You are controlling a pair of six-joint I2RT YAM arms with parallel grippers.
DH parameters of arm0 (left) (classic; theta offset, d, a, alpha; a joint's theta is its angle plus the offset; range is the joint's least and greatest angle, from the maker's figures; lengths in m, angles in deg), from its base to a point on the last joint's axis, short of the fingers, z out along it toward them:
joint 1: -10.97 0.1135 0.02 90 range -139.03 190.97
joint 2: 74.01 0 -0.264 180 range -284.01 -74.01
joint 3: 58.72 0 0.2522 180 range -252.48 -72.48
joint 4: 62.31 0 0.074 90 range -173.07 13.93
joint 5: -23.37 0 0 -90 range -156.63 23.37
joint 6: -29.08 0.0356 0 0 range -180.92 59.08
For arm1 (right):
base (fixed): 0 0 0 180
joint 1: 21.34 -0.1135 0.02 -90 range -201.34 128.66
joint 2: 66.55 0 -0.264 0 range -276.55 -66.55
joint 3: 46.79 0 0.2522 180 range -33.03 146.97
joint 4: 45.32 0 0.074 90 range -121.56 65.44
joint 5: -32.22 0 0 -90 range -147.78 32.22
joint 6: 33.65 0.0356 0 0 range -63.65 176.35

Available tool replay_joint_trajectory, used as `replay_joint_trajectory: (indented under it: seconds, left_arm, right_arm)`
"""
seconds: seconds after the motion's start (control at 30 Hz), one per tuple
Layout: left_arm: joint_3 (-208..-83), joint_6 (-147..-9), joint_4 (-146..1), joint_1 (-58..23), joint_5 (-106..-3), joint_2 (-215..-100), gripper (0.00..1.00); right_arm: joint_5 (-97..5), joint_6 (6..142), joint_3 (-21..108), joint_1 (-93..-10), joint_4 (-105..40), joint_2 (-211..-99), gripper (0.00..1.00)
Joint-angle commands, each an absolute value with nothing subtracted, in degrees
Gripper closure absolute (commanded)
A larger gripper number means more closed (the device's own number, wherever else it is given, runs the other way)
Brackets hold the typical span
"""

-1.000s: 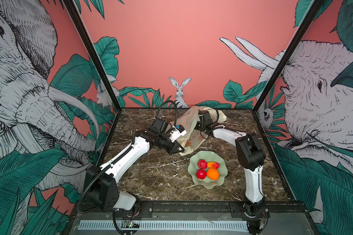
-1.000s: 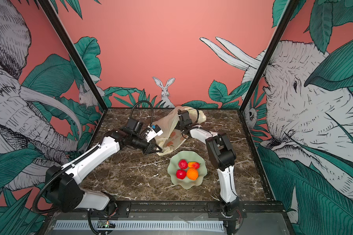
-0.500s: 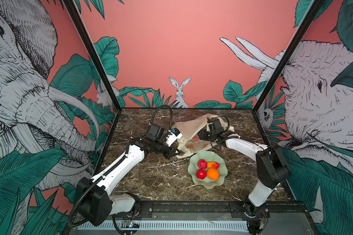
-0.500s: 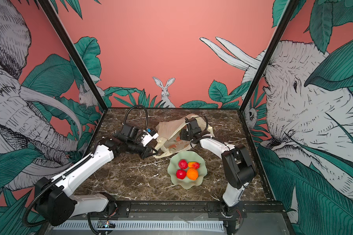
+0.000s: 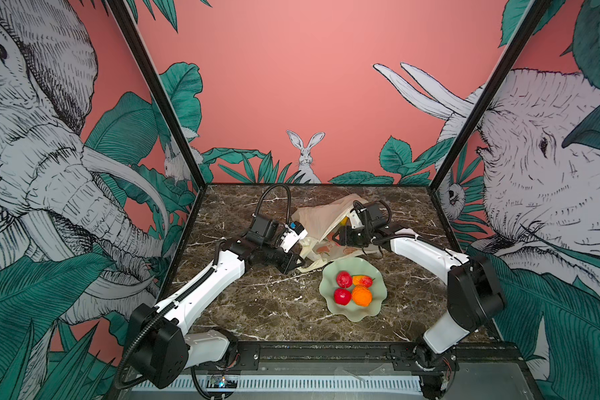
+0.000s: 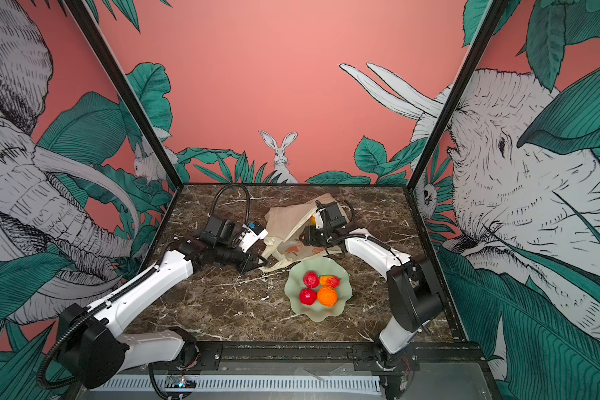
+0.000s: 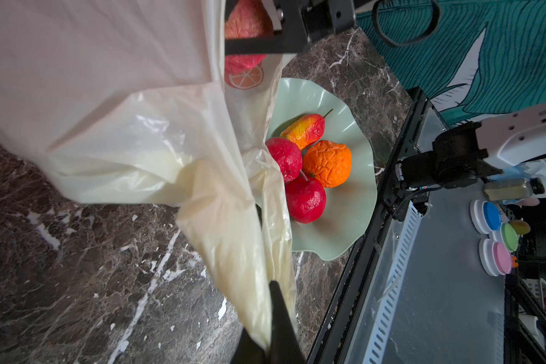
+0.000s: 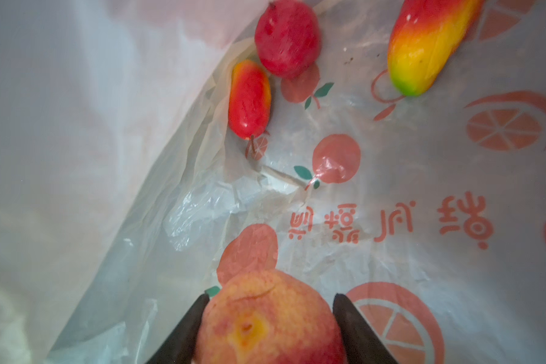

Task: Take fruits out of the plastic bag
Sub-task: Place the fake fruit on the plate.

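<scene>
The cream plastic bag lies at the back of the marble table with its mouth held up. My left gripper is shut on a bunched handle of the bag. Inside the bag, my right gripper is shut on a red-yellow fruit. Further in lie a round red fruit, a red-yellow one and a red-yellow-green one. Several fruits, among them two red and one orange, sit in the dish.
The pale green wavy-rimmed dish stands just in front of the bag, close to both grippers. The black front rail borders the table. Coloured lids lie beyond the rail. Walls close in the sides and back.
Both arms have come down and the bag, lifted a second ago, has sunk towards the table. The right arm has drawn back lower towards the front right with its gripper still in the bag.
</scene>
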State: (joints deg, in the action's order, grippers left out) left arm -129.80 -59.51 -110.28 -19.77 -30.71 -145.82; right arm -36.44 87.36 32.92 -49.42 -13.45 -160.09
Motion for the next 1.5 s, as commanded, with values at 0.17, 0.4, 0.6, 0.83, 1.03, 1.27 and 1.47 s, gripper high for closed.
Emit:
replay_joint_trajectory:
  seconds: [0.17,0.4,0.6,0.83,1.03,1.27,1.47]
  left_arm:
    - [-132.7,-58.8,-110.5,-20.0,-29.9,-146.5,1.0]
    - [-132.7,-58.4,-109.7,-20.1,-29.5,-147.1,1.0]
    - [-133.4,-58.0,-109.6,-20.1,-28.8,-148.1,1.0]
    - [-134.1,-57.6,-109.5,-20.0,-28.4,-148.8,1.0]
    - [-134.7,-57.5,-109.5,-20.0,-28.5,-149.2,1.0]
    - [-134.4,-57.3,-109.2,-20.0,-28.5,-149.3,1.0]
    - [-134.6,-57.2,-109.2,-20.0,-28.4,-149.3,1.0]
  right_arm:
    - [-29.3,82.3,30.8,-49.4,-6.5,-151.5,0.52]
    - [-27.1,80.0,26.8,-49.5,-5.7,-145.9,0.52]
    - [-24.3,76.7,25.2,-49.8,-2.9,-142.5,0.53]
    - [-24.4,71.3,23.2,-51.3,4.0,-136.1,0.53]
    - [-25.2,68.8,22.0,-54.1,8.5,-132.8,0.53]
    - [-29.2,66.5,21.4,-59.6,13.8,-135.6,0.52]
    - [-34.7,64.7,23.2,-64.2,16.1,-142.0,0.46]
